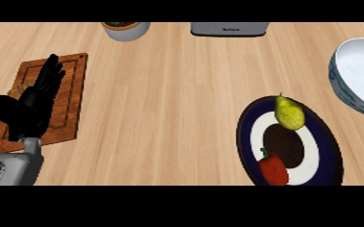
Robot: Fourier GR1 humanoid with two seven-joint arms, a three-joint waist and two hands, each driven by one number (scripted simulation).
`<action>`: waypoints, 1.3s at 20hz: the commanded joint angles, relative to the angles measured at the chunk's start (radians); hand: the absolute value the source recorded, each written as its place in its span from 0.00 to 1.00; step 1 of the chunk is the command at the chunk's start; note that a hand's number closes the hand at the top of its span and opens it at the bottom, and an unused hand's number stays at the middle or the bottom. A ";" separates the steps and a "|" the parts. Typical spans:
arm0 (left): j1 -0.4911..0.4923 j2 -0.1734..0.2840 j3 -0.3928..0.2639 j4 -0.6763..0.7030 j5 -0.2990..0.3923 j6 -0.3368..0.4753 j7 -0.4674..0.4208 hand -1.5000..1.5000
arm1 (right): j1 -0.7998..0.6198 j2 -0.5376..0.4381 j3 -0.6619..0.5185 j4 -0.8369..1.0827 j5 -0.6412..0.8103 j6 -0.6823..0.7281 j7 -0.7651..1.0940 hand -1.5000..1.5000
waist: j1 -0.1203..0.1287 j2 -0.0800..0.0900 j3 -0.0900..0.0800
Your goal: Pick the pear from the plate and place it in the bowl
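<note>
Pear (289,113), yellow-green with its stem end pointing away from the robot, lies on the far part of the plate (328,144), resting across the white ring and touching the dark blue rim band. That plate is dark blue at the rim, white inside, with a dark brown centre, and it sits on the counter (177,101) at the near right. A red pepper (274,169) with a green stalk lies on the near part of the plate, apart from the pear, with the brown centre between them.

Beyond the plate and to its right stands the bowl (346,74), white inside with a blue-patterned outer wall, cut off by the view's right edge; it is near the plate but not touching it.

Well to the left of the plate, the left hand (35,103) rests over a wooden cutting board (71,94), its black fingers straight and released, pointing away from the robot and holding nothing. Its grey forearm shows at the lower left. The right hand shows nowhere.

Far beyond the plate, at the counter's back edge, stands a grey appliance (229,29), and to the left of it a white pot (126,30) with dark contents.
</note>
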 commanded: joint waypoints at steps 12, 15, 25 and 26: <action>-0.022 -0.038 0.020 -0.020 -0.045 0.000 0.048 0.50 | -0.114 0.039 0.233 -0.017 0.300 0.031 0.076 0.00 | -0.007 -0.001 0.000; 0.078 -0.029 0.059 -0.077 -0.029 -0.048 0.008 0.50 | -0.113 0.084 0.218 0.012 0.372 -0.049 0.059 0.00 | -0.004 -0.002 0.000; 0.060 -0.057 0.097 -0.063 -0.070 -0.076 0.010 0.50 | -0.100 0.230 0.149 -0.039 0.444 -0.206 0.114 0.00 | -0.010 -0.003 0.000; 0.018 -0.084 0.077 -0.050 -0.088 -0.063 0.043 0.50 | -0.142 0.242 0.152 -0.018 0.464 -0.182 0.134 0.00 | -0.010 -0.002 0.000</action>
